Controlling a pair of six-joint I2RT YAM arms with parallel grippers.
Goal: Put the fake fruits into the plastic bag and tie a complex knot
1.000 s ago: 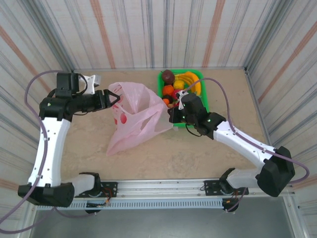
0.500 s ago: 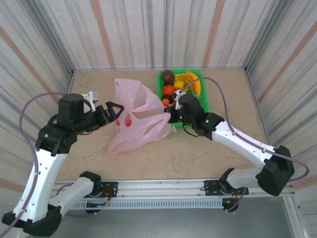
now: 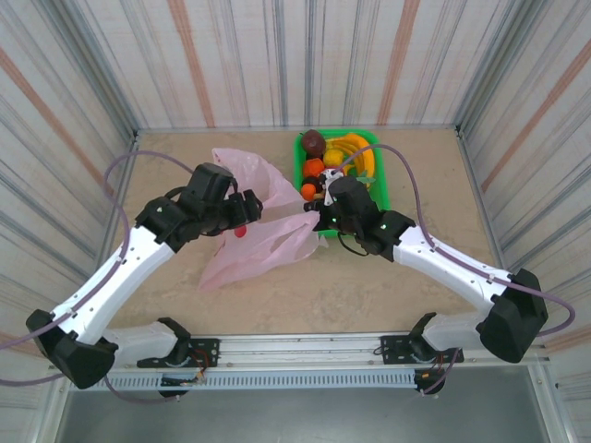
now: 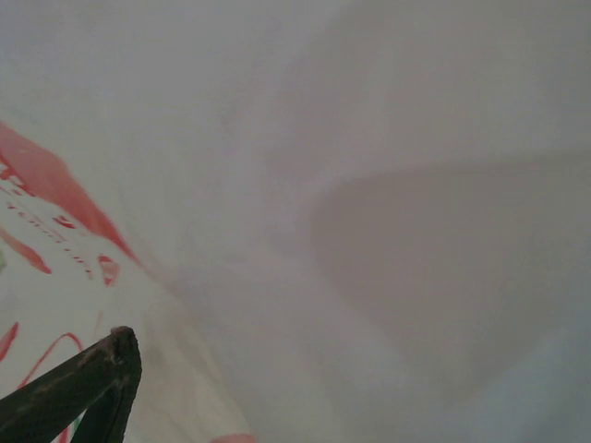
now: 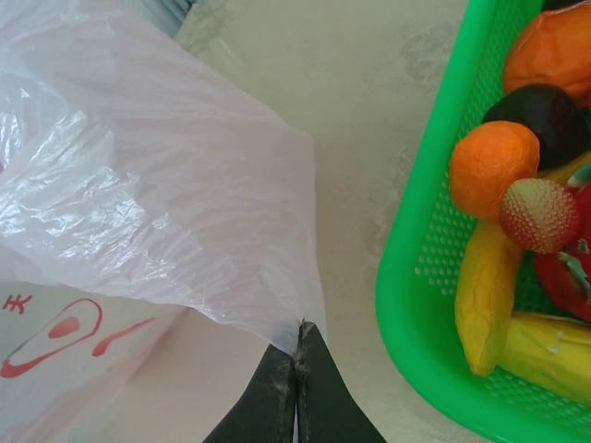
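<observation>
A beige table [image 3: 425, 185] is ringed by striped walls [image 3: 277, 65]. The right gripper [image 5: 297, 334] is clamped on the plastic bag [image 5: 138, 185]. The left gripper [image 3: 243, 211], open but how wide untellable, was moved against the bag.

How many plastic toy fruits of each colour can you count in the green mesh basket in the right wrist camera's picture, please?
Orange round glossy plastic fruits: 2
Yellow plastic bananas: 2
Dark purple round plastic fruits: 2
Pink-red bumpy round plastic fruit: 1
Red plastic fruit with green bits: 1
Total: at least 8 in that view.
</observation>
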